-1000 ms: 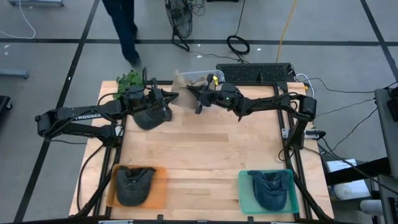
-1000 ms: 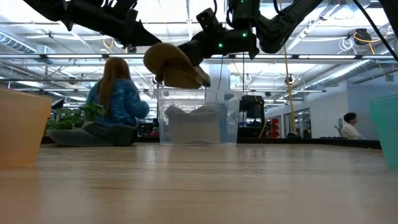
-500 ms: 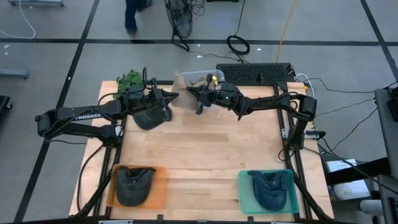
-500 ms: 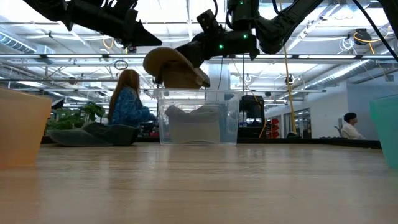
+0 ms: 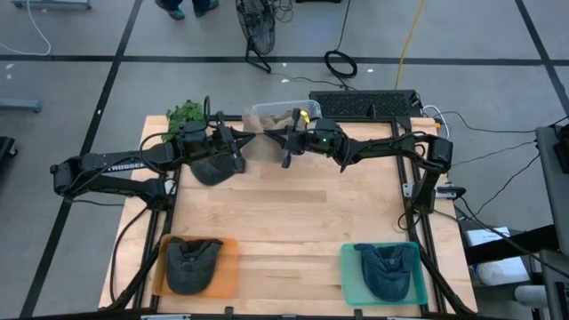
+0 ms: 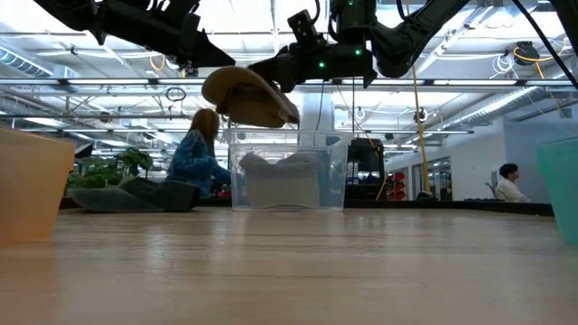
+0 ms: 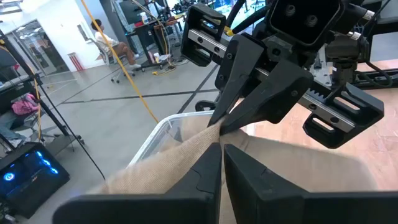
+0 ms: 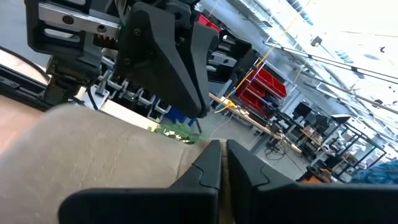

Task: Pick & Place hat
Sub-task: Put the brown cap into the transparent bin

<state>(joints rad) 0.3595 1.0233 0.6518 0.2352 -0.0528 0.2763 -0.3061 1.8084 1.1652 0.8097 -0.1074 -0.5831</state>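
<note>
From above, the left claw (image 5: 238, 140) and right claw (image 5: 283, 142) are meeting at the far edge of the counter (image 5: 293, 213) beside a clear bin (image 5: 280, 114), the tan hat (image 5: 258, 140) between them plainly showing. In the low view the tan hat (image 6: 246, 96) is hanging above the clear bin (image 6: 287, 170), its top showing. In both wrist views, each claw's fingers are sitting together, clamped on tan fabric (image 7: 186, 155).

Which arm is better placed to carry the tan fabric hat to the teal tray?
Right, probably: left claw and right claw both pinch the tan fabric hat, but the teal tray lies on the right side.
</note>
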